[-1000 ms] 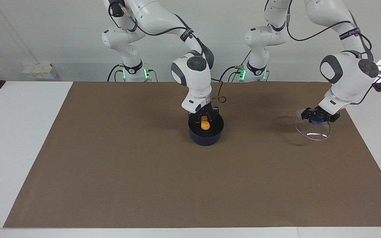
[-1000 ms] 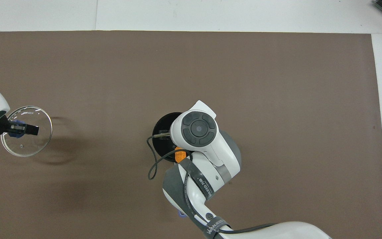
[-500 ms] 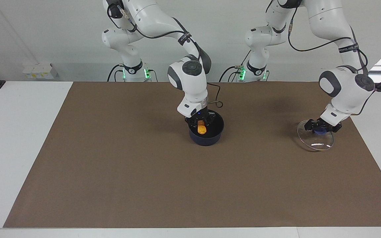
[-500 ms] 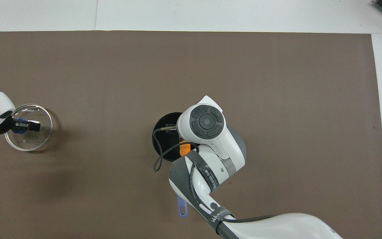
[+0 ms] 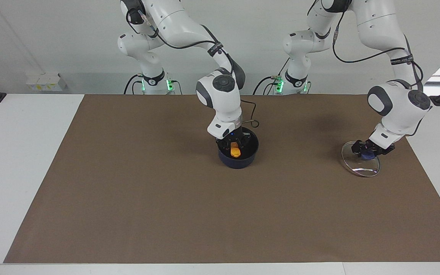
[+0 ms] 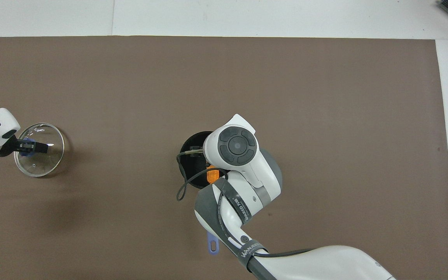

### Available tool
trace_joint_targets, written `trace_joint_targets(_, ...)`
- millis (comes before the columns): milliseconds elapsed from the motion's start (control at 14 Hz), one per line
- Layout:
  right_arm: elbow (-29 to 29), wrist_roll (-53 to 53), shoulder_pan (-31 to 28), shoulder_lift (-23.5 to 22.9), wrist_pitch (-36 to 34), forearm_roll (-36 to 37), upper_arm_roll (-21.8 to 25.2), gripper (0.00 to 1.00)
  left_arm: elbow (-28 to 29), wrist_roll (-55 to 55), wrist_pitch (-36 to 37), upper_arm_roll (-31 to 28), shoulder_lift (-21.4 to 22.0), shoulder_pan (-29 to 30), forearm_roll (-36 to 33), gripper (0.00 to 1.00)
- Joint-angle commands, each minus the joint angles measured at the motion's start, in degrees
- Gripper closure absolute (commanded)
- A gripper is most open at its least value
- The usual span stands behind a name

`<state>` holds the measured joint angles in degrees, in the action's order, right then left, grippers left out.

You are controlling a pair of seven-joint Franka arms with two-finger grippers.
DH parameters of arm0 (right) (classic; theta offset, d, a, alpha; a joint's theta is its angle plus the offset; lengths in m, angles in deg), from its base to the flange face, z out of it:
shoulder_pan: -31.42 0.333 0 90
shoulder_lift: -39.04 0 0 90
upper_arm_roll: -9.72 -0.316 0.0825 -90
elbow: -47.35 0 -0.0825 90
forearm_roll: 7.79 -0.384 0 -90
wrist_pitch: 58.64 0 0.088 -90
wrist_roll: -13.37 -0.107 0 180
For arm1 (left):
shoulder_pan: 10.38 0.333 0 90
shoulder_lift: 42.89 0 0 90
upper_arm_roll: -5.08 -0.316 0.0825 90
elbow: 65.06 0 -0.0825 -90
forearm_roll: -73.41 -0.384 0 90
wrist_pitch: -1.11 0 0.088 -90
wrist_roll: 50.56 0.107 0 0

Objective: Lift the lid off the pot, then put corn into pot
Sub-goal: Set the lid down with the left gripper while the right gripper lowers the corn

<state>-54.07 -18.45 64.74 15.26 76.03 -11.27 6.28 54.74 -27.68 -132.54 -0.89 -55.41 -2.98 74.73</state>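
Observation:
The dark blue pot (image 5: 239, 160) stands mid-table, and its black inside (image 6: 192, 147) shows beside my right wrist. Its handle (image 6: 212, 245) points toward the robots. My right gripper (image 5: 235, 146) reaches down into the pot, shut on the orange corn (image 5: 235, 152), which hangs upright inside the rim. From overhead only a bit of the corn (image 6: 211, 175) shows under the wrist. The glass lid (image 5: 361, 168) lies on the mat at the left arm's end of the table. My left gripper (image 5: 369, 152) is at its blue knob (image 5: 368, 156). The lid (image 6: 47, 163) and left gripper (image 6: 27, 147) also show from overhead.
A brown mat (image 5: 166, 198) covers most of the white table (image 5: 21, 152). The right arm's black cable (image 6: 181, 190) loops down beside the pot. A small white box (image 5: 44, 82) sits at the table's back corner near the right arm's base.
The left arm has brought the lid down from the air onto the mat. The right gripper has sunk lower into the pot with the corn.

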Motion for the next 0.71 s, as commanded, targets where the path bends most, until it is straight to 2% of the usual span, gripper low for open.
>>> trace_joint_targets(0,0.52,0.44,-0.36,-0.66,0.95,-0.74,-0.35,1.00,-0.87,0.06,0.32,0.61,0.48,0.94,-0.27,0.00)
trace_joint_targets(71,0.52,0.27,-0.01,-0.83,0.95,-0.82,-0.35,0.97,-1.84,0.06,0.76,0.61,0.22,0.86,-0.18,0.00)
trace_joint_targets(143,0.44,0.27,0.26,-0.92,0.95,-0.82,-0.35,0.90,-2.98,0.06,1.28,0.61,-0.13,0.68,-0.27,0.00)
trace_joint_targets(286,-0.18,-0.08,0.52,-0.92,0.86,-0.91,-0.35,0.65,-4.04,0.23,1.46,0.61,-0.40,0.50,-0.27,0.00)
trace_joint_targets(357,-0.09,-0.35,0.52,-0.92,0.77,-0.91,-0.35,0.48,-4.48,0.06,1.55,0.70,-0.32,0.24,-0.27,0.00)
trace_joint_targets(500,0.08,-0.87,0.52,-0.92,0.86,-0.91,-0.35,0.37,-6.67,-0.20,3.21,0.70,-0.31,-0.29,-0.09,0.00)
trace_joint_targets(571,0.52,-1.14,0.52,-0.92,0.86,-0.91,-0.35,0.35,-8.25,-0.64,4.35,0.70,-0.40,-0.55,-0.09,0.00)
trace_joint_targets(643,0.61,-1.49,0.52,-0.92,0.77,-0.65,-0.35,0.26,-9.83,-2.12,5.84,0.79,-0.49,-1.16,0.08,0.00)
